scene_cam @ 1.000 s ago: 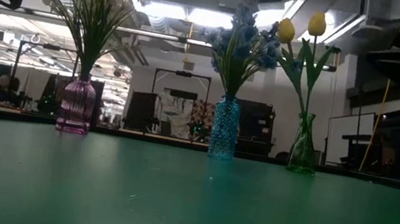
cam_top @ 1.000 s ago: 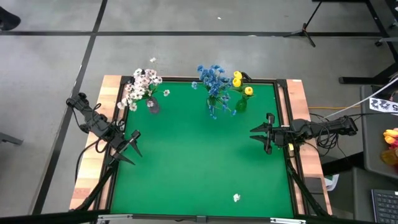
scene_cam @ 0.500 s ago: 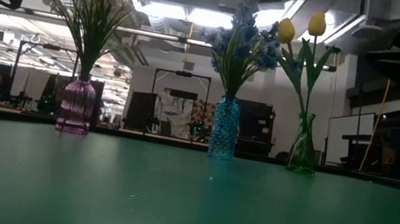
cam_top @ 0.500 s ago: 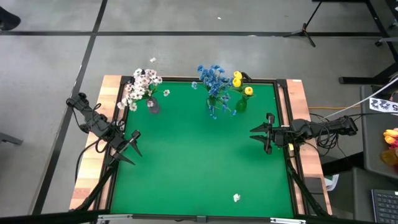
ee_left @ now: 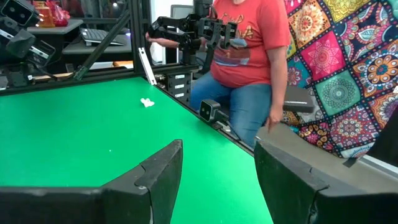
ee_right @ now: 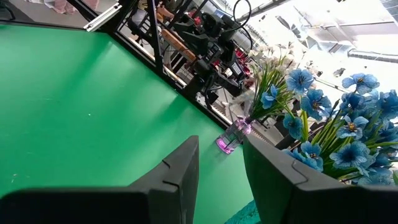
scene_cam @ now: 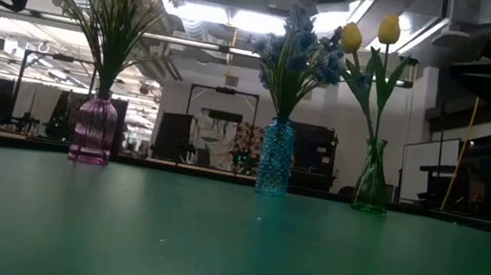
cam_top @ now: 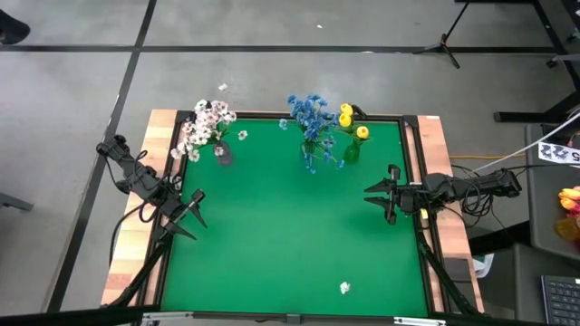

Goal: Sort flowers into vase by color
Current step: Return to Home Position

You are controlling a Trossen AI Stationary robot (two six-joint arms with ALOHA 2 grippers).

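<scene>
Three vases stand in a row at the table's far side. White sprays (cam_top: 203, 127) stand in a pink vase (scene_cam: 94, 132). Blue blooms (cam_top: 311, 116) fill a blue vase (scene_cam: 275, 158). Yellow buds (cam_top: 353, 122) rise from a green vase (scene_cam: 373, 179). All stalks stick into the vase mouths. My left gripper (cam_top: 190, 217) hovers open over the table's left side. My right gripper (cam_top: 379, 197) hovers open at the right side, pointing left. Neither holds anything.
A small white blossom bit (cam_top: 344, 288) lies on the green mat near the near edge. A person in a red shirt (ee_left: 249, 43) stands beyond the table's near edge. The mat's middle (cam_top: 281, 226) is bare.
</scene>
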